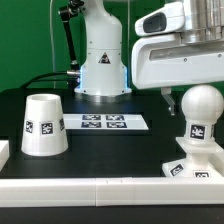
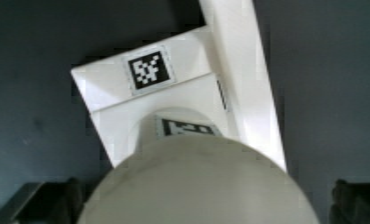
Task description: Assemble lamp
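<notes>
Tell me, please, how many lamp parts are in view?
3. The shade stands alone at the exterior view's left. The bulb stands upright on the base at that view's right. No further part shows, and none seems hidden.

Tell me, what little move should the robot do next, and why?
Probably turn the pincer about the bulb, to grip it. It is open, its fingers clear of the bulb, which already stands on the base. The shade waits apart on the table, so it likely comes later.
</notes>
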Action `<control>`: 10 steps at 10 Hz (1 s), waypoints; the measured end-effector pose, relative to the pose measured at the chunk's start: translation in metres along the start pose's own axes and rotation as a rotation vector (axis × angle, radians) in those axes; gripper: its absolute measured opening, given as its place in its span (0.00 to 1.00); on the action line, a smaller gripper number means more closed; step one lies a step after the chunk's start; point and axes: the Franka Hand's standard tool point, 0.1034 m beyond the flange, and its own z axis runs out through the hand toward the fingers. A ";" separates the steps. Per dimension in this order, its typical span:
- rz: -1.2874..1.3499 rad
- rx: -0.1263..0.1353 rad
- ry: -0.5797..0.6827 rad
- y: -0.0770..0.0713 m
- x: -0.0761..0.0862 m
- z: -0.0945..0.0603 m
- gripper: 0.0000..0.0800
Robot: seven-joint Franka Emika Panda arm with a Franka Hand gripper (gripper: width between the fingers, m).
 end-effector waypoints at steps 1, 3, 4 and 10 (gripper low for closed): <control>-0.060 0.000 0.000 0.000 0.000 0.000 0.87; -0.300 -0.030 0.001 -0.001 0.000 -0.001 0.87; -0.413 -0.033 0.001 0.002 0.002 -0.002 0.87; -0.949 -0.088 -0.006 0.005 0.011 -0.006 0.87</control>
